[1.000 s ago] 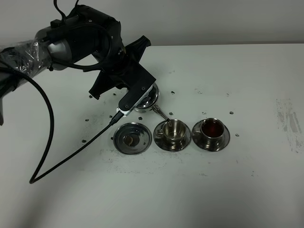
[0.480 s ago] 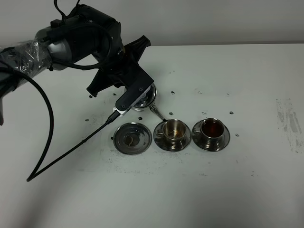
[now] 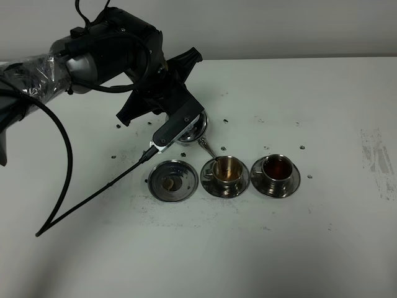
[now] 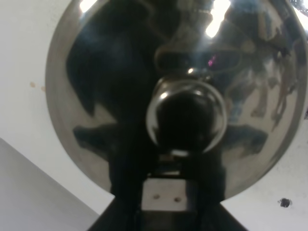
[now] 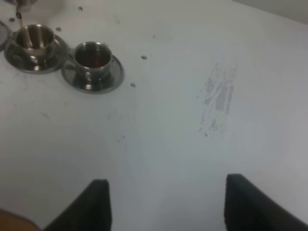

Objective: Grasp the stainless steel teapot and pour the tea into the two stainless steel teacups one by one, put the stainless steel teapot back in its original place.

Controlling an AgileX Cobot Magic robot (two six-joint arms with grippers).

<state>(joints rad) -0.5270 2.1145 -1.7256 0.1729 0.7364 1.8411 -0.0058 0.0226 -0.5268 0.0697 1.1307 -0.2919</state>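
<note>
My left gripper [image 3: 181,122] is shut on the stainless steel teapot [image 3: 196,127] and holds it tilted above the table. Its thin spout [image 3: 207,148] points down at the rim of the middle teacup [image 3: 227,169]. The left wrist view is filled by the pot's domed lid and knob [image 4: 185,118]. The middle cup shows a golden inside with little liquid. The right teacup [image 3: 277,167] holds reddish-brown tea. Both cups stand on saucers and also show in the right wrist view [image 5: 33,36] [image 5: 94,55]. The original place, a flat steel dish [image 3: 173,181] with a tan spot, lies bare left of the cups. My right gripper [image 5: 168,211] is open and empty, well away from the cups.
A black cable [image 3: 68,205] hangs from the left arm and loops over the table's left front. Small dark specks [image 3: 302,147] dot the white table around the cups. A scuffed grey patch [image 3: 378,158] marks the table's right side.
The left arm has kept the teapot in about the same place, so the spout tip is still at the middle cup. The cable has swung a little.
</note>
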